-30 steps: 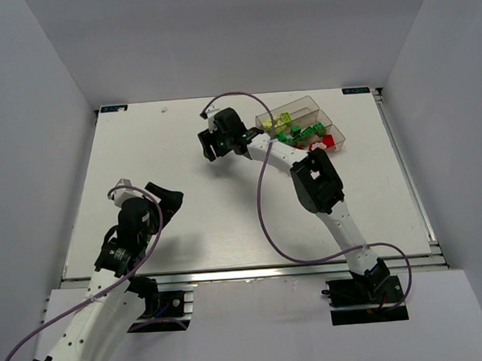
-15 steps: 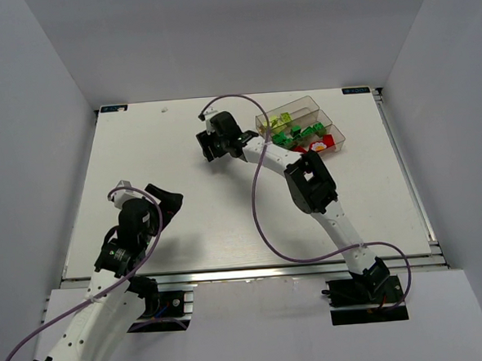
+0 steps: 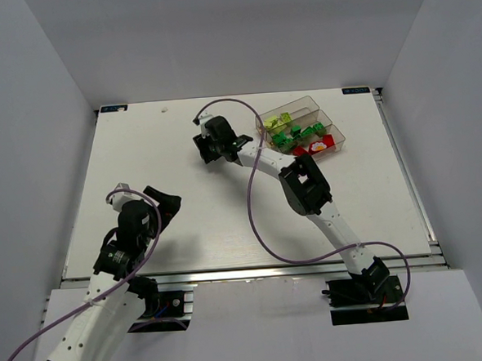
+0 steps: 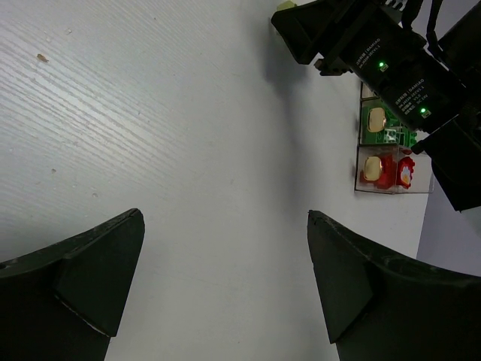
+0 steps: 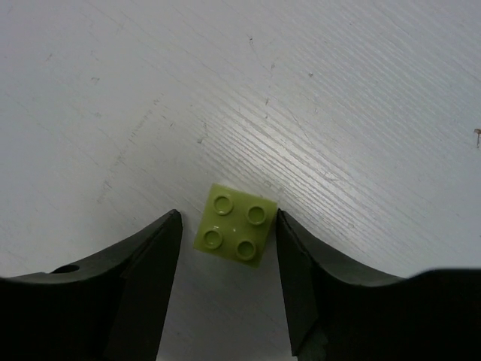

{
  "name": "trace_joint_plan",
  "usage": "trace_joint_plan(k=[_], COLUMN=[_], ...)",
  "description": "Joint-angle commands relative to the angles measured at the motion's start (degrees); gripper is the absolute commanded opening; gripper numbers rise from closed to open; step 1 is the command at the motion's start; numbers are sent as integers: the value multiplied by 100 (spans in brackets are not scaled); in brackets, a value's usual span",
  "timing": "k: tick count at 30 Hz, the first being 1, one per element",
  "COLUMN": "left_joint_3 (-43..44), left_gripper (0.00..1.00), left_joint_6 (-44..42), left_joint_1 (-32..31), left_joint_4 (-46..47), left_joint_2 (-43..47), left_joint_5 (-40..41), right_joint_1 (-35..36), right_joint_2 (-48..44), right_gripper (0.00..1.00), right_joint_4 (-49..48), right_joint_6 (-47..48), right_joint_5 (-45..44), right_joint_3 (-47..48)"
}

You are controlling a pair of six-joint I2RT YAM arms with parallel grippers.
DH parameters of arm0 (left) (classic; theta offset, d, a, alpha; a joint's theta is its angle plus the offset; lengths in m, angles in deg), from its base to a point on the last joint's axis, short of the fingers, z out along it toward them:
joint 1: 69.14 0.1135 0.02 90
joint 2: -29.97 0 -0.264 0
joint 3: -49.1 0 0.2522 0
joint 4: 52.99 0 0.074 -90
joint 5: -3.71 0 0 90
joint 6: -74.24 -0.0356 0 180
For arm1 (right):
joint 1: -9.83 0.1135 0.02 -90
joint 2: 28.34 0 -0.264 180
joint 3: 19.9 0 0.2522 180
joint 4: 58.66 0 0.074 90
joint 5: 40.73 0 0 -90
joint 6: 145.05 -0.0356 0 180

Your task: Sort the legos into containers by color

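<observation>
Pickup step: the right pincer (image 5: 228, 219) stands open astride a pale yellow-green lego (image 5: 234, 223) on the counter (image 5: 338, 90), left of the containers (image 3: 310, 103). One finger perhaps touches it. Next it must close squarely and lift. The left pincer (image 4: 225, 218) gapes empty.

Three clear containers (image 3: 308, 104) sit joined at upper right, holding perhaps a dozen legos (image 3: 295, 133), too small to count surely. One yellow-green brick (image 5: 235, 223) lies loose. Two arms (image 3: 123, 241) show.

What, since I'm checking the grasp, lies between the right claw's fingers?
One pale yellow-green lego, studs up on the table, shown in the right wrist view.
</observation>
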Motion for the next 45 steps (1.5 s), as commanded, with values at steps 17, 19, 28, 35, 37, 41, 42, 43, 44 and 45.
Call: trace_joint_plan(k=[17,19,28,35,37,41,42,43,44,45], left_joint_3=[312,304,242,224,224,216,207,198,189,172], left_gripper=[98,98,98,98,98,98,98,98,98,98], left_joint_6=[-142,-160,-221,-222,-204,-169,-160,-134,-125,-116], left_joint_1=[4,4,4,4,4,4,4,4,4,4], left_joint_4=[67,137,383,541,550,489,463,454,454,445], left_joint_2=[-20,-20,-99,-204,-222,-169,-152,-125,-99,-81], left_joint_5=[142,107,-51,-192,-201,-210,-201,-201,-201,-201], right_joint_1=[-417,-653,-2006,-2869,-3018,-3168,-3186,-3212,-3221,-3221], right_joint_2=[-2163,-2683,-3756,-3512,-3397,-3072,-2949,-2904,-2852,-2764], right_gripper=[0,0,0,0,0,2,3,4,6,7], right_joint_4=[-708,-709,-366,-313,-296,-296,-304,-331,-366,-409], right_joint_6=[751,760,830,1146,1190,1322,1331,1366,1410,1419], right_joint_5=[2500,2765,2784,2529,2494,2450,2441,2441,2397,2362], right_joint_3=[-1196,-1636,-2884,-2799,-2675,-2420,-2350,-2323,-2305,-2305])
